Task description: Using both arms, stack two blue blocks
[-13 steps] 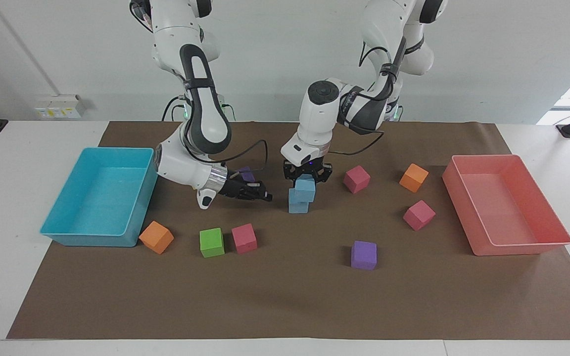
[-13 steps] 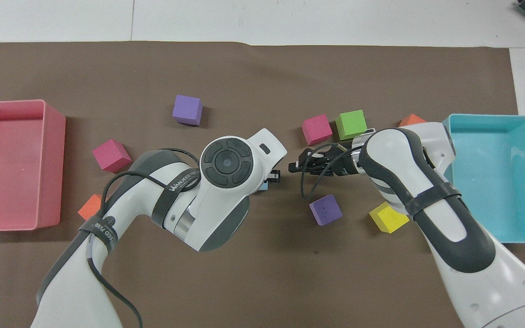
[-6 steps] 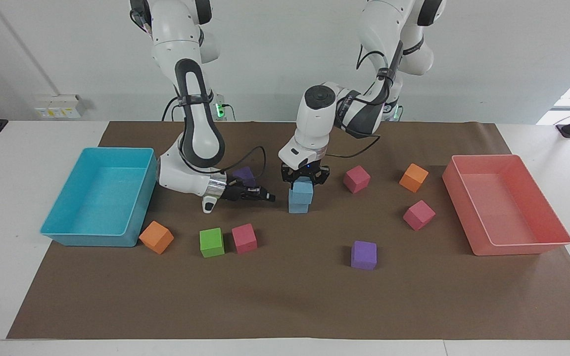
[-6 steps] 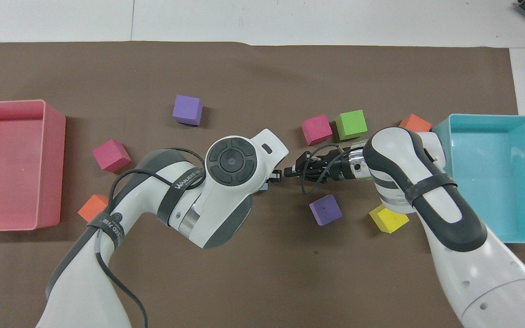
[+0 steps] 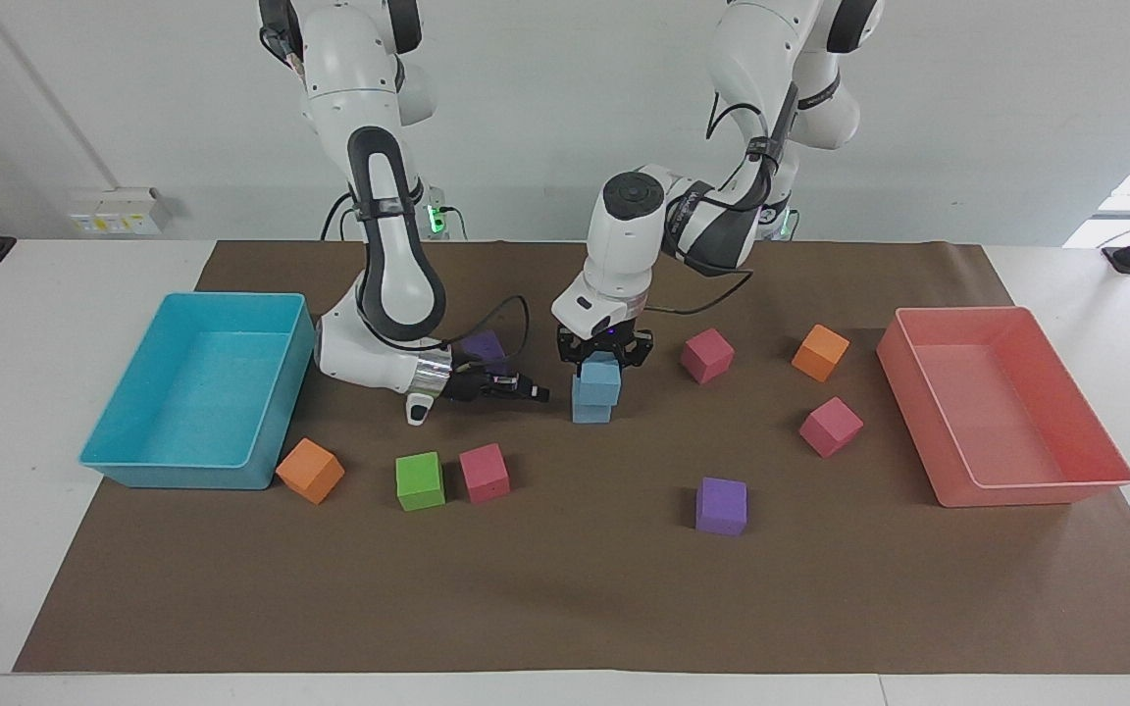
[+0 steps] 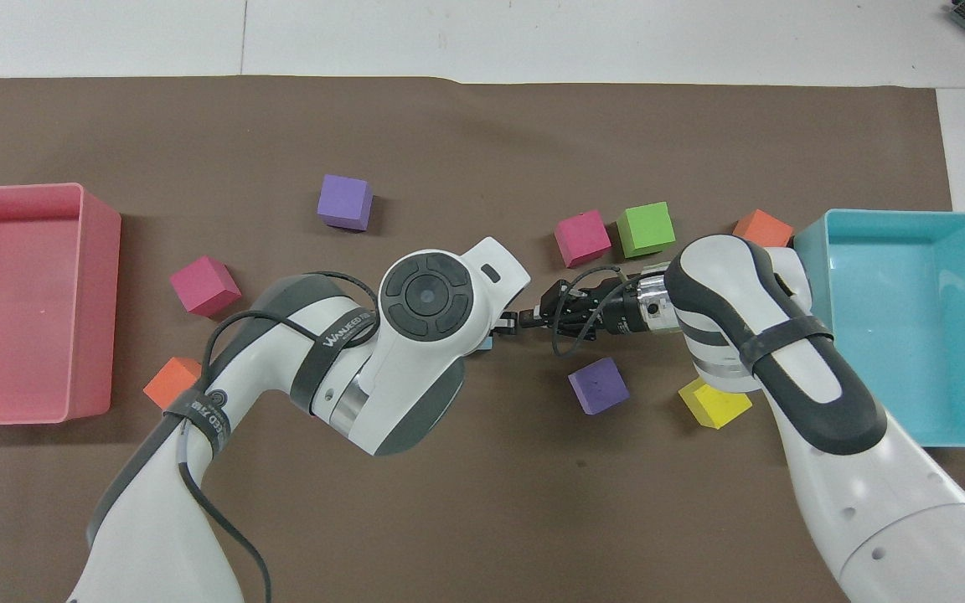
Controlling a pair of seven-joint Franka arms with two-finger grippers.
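From the facing view I see the two blue blocks stacked mid-table: the upper blue block (image 5: 600, 378) sits on the lower blue block (image 5: 591, 406), slightly offset toward the robots. My left gripper (image 5: 604, 355) stands straight down over the stack, its fingers either side of the upper block and grasping it. The overhead view hides all this under the left arm's wrist; only a sliver of blue (image 6: 486, 342) peeks out there. The right gripper (image 5: 532, 393) lies nearly level, low over the paper just beside the stack toward the right arm's end; its fingers are closed. The overhead view gives me a yellow cube (image 6: 714, 402) that the right arm blocks in the facing view, and shows a purple cube (image 6: 598, 385) in full. The table is white, covered by a brown paper sheet (image 5: 565, 598), with a turquoise bin (image 5: 148, 469) at the right arm's end and a pink bin (image 5: 1036, 492) at the left arm's end. A pale wall with a socket strip (image 5: 114, 209) stands past the robots.
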